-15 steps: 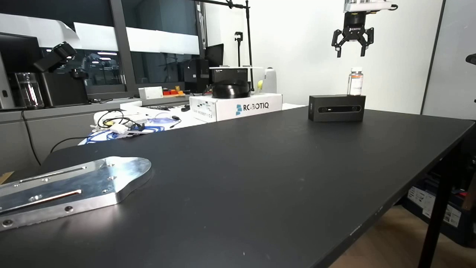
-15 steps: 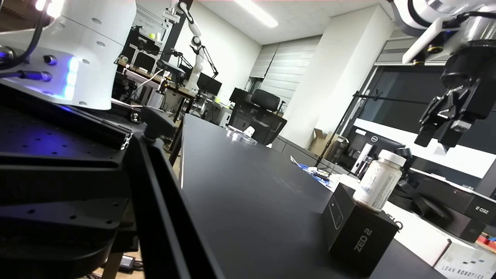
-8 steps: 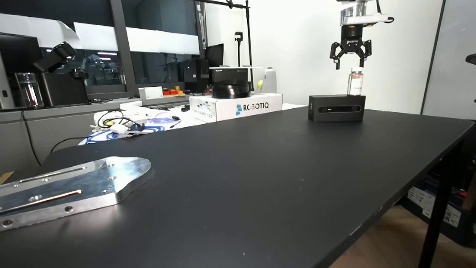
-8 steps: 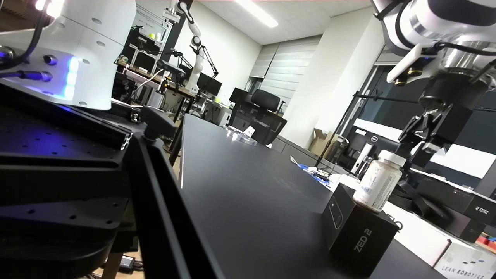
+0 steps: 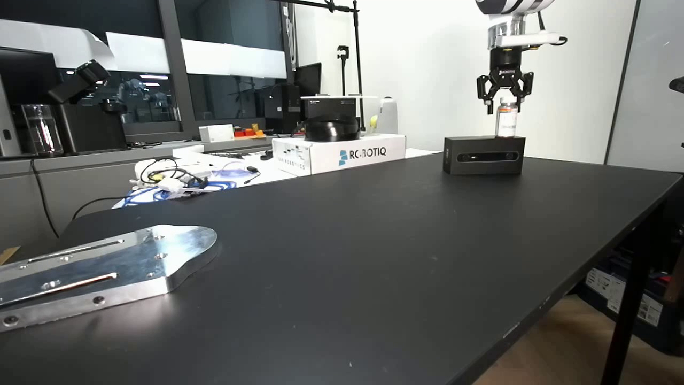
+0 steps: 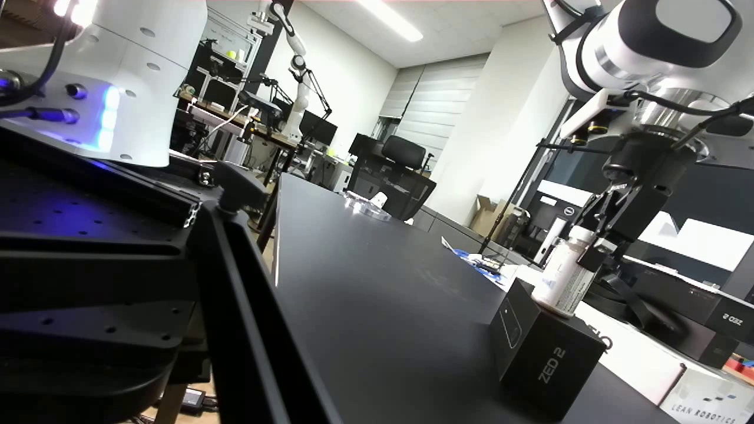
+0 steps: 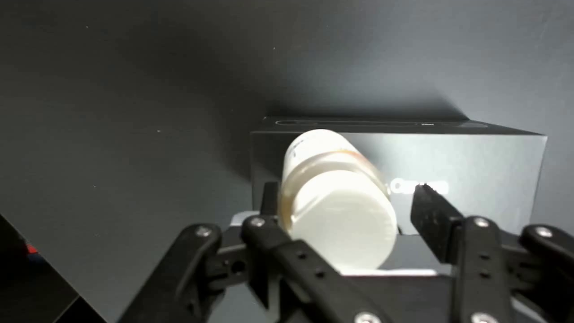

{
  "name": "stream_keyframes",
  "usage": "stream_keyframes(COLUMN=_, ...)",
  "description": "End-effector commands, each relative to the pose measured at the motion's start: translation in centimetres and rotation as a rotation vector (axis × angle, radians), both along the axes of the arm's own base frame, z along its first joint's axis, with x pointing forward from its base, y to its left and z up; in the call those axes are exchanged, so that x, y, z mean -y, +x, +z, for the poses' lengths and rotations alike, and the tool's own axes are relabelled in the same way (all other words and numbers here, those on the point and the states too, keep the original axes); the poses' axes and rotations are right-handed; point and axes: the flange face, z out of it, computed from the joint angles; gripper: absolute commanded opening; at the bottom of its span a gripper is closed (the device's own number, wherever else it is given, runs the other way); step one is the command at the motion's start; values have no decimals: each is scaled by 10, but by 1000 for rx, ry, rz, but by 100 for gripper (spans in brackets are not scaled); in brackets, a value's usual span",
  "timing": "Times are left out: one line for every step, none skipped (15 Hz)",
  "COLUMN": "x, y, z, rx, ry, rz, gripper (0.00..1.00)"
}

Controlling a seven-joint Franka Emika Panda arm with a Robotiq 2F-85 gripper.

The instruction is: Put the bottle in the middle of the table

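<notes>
The small bottle (image 5: 506,125) has a white cap and a pale label. It stands on the black box (image 5: 484,156) at the far part of the black table (image 5: 347,256). It also shows in an exterior view (image 6: 561,284). My gripper (image 5: 504,108) points down with its fingers either side of the bottle's upper part. In the wrist view the bottle (image 7: 343,220) lies between the fingers of the gripper (image 7: 344,199), close to the left finger, perhaps touching it. A gap shows between the bottle and the right finger. The gripper is open.
A shiny metal plate (image 5: 160,256) lies at the table's near left corner in an exterior view. A white Robotiq box (image 5: 368,153) and loose cables (image 5: 176,184) lie beyond the table's edge. The robot's white base (image 6: 129,88) stands beside the table.
My gripper has come down from above the bottle until its fingers flank it. The bottle has shifted slightly left on the box in both exterior views.
</notes>
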Motion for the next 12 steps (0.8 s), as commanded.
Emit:
stream_keyframes(x=-8, y=-5, z=13, rx=22, ry=-3, rz=16, gripper=45)
stream_keyframes(x=-11, y=-4, z=16, rx=28, ry=0, rz=18, gripper=39)
stream_keyframes(x=-14, y=-2, z=20, rx=34, ry=6, rz=21, gripper=33)
stream_keyframes(x=-20, y=0, z=26, rx=46, ry=12, rz=29, gripper=31)
stream_keyframes(x=-26, y=3, z=35, rx=62, ry=13, rz=41, gripper=31)
stream_keyframes(x=-37, y=5, z=45, rx=82, ry=13, rz=60, gripper=31)
stream_keyframes(x=-47, y=8, z=54, rx=99, ry=13, rz=78, gripper=31)
stream_keyframes(x=-61, y=12, z=62, rx=117, ry=12, rz=99, gripper=31)
stream_keyframes(x=-77, y=15, z=68, rx=130, ry=12, rz=121, gripper=31)
stream_keyframes(x=-92, y=18, z=71, rx=137, ry=12, rz=147, gripper=31)
stream_keyframes(x=-112, y=20, z=70, rx=138, ry=13, rz=178, gripper=31)
stream_keyframes(x=-133, y=21, z=65, rx=134, ry=17, rz=210, gripper=31)
